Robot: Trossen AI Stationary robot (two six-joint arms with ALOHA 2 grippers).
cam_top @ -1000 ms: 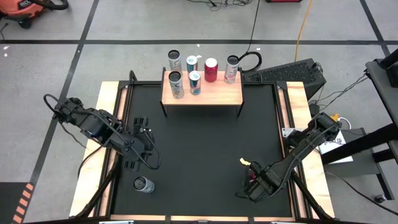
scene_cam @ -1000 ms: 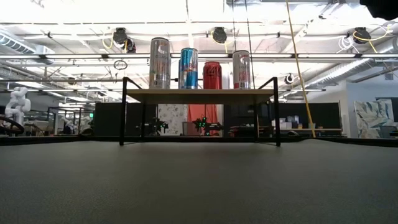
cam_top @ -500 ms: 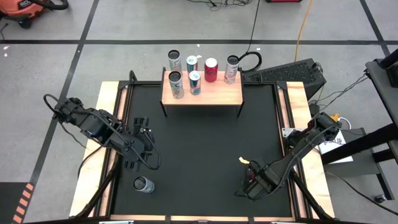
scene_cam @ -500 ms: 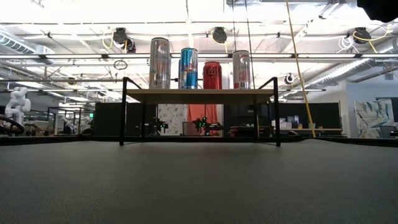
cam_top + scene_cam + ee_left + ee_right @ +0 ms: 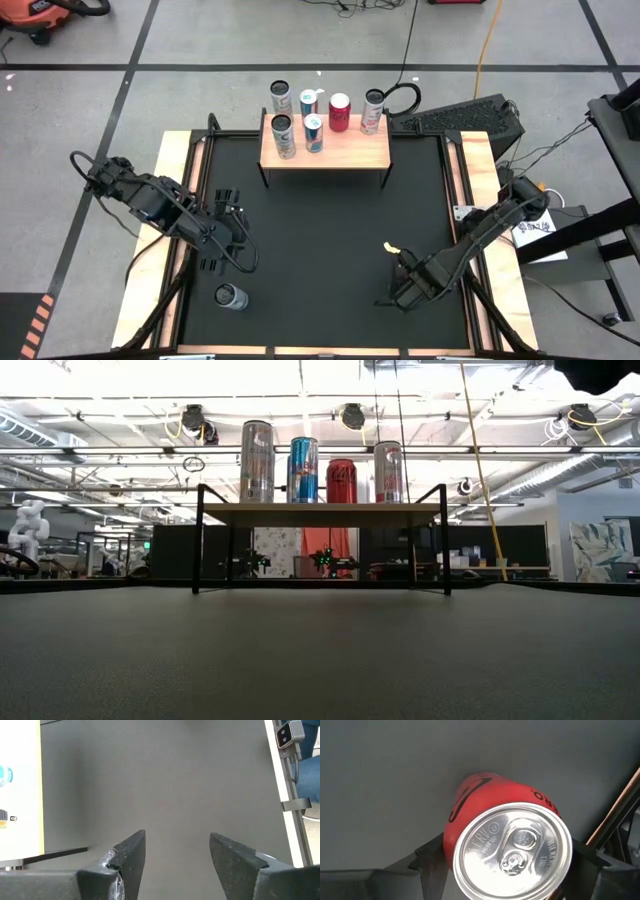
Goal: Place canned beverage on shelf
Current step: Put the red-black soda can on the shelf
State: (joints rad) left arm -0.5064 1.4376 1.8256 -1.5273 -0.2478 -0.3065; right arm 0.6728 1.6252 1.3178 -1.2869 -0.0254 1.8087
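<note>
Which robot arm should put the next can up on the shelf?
The right. Its right gripper already holds a red can, while the left gripper is open and empty, off at the mat's left, far from the shelf.

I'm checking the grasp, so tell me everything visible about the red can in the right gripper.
The red can has a glossy red body with dark lettering and a silver top whose pull tab is unopened. The right gripper holds it, one dark finger on each side, above the black mat at its near right.
</note>
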